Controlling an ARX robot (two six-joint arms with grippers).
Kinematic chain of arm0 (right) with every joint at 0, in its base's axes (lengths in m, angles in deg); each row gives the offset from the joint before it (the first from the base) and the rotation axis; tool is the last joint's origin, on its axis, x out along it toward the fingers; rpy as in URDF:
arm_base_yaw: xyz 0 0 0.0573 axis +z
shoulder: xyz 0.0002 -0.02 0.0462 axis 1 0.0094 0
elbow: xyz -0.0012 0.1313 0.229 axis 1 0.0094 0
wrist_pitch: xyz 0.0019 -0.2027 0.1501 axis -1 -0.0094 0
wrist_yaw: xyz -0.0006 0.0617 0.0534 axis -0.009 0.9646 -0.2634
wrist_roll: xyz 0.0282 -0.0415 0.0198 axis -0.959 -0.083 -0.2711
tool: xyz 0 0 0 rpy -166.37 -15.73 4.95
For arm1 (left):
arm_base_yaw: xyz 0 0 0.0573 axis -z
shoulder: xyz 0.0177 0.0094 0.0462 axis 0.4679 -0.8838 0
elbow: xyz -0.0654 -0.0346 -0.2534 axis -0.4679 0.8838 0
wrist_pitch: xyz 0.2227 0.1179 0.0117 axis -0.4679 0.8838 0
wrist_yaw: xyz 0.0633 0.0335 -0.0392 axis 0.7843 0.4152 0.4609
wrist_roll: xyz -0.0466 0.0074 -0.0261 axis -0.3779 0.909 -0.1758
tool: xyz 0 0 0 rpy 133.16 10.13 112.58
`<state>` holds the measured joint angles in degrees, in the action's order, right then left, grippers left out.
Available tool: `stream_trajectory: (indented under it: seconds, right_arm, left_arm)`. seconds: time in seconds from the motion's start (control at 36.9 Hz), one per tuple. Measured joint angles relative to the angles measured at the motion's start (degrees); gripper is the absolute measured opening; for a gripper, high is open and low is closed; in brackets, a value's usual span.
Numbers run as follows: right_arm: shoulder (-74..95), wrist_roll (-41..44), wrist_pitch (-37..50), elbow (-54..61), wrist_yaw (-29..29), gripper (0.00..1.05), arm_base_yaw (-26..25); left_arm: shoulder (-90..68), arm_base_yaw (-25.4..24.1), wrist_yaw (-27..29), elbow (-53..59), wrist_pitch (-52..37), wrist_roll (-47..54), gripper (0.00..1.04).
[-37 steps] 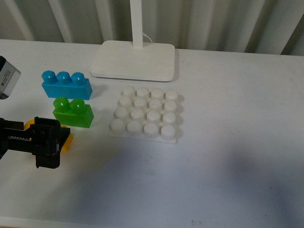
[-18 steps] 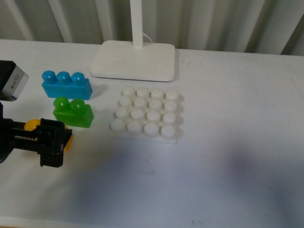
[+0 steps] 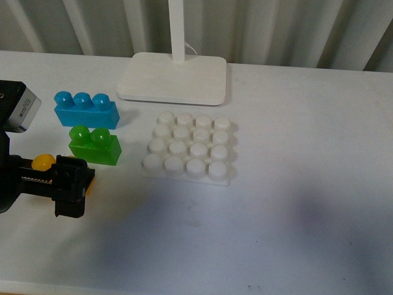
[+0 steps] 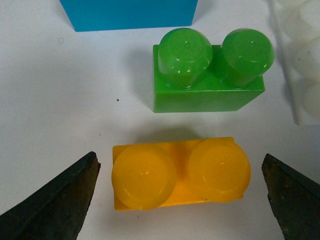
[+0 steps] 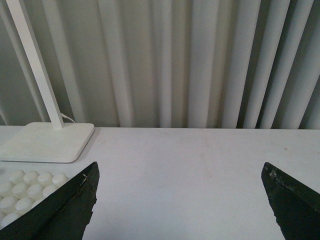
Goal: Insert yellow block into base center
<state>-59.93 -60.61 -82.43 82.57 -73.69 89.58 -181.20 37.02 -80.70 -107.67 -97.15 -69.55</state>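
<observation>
Base (image 3: 189,148) lay off to one side of your left gripper (image 4: 180,159), the nearer arm; your right gripper (image 5: 180,170) gaped empty. Left jaws stood wide, gripping nothing: yellow block (image 4: 180,175) lay between them, long axis running finger to finger, touching neither.

Most of yellow block (image 3: 42,162) hidden behind left hand (image 3: 73,184) (front view), blue brick (image 4: 130,14) cropped in wrist view

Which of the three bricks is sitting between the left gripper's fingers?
The yellow block, flanked by the open left gripper; the green brick and blue brick lie beyond it, outside the fingers.
</observation>
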Motion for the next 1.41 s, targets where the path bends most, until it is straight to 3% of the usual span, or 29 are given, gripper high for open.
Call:
stream_trajectory:
  seconds: [0.11, 0.24, 0.3, 0.68, 0.87, 1.08, 1.41]
  right_arm:
    - [0.0, 0.0, 0.0, 0.0, 0.0, 0.95, 0.0]
    - [0.0, 0.0, 0.0, 0.0, 0.0, 0.95, 0.0]
    - [0.0, 0.0, 0.0, 0.0, 0.0, 0.95, 0.0]
    - [0.0, 0.0, 0.0, 0.0, 0.0, 0.95, 0.0]
    - [0.0, 0.0, 0.0, 0.0, 0.0, 0.95, 0.0]
    - [0.0, 0.0, 0.0, 0.0, 0.0, 0.95, 0.0]
    - [0.0, 0.0, 0.0, 0.0, 0.0, 0.95, 0.0]
  left_arm:
    - [-0.3, 0.3, 0.5, 0.0, 0.1, 0.1, 0.96]
    - [-0.5, 0.7, 1.0, -0.1, 0.3, 0.1, 0.7]
    - [-0.5, 0.7, 1.0, -0.1, 0.3, 0.0, 0.66]
    - [9.3, 3.1, 5.7, 2.3, 5.9, -1.0, 0.65]
    - [20.0, 10.6, 10.1, 2.2, 15.9, -4.2, 0.65]
    - [20.5, 20.9, 14.0, -5.6, 21.4, -8.5, 0.65]
    - [8.9, 26.8, 16.8, -16.9, 22.5, -12.4, 0.65]
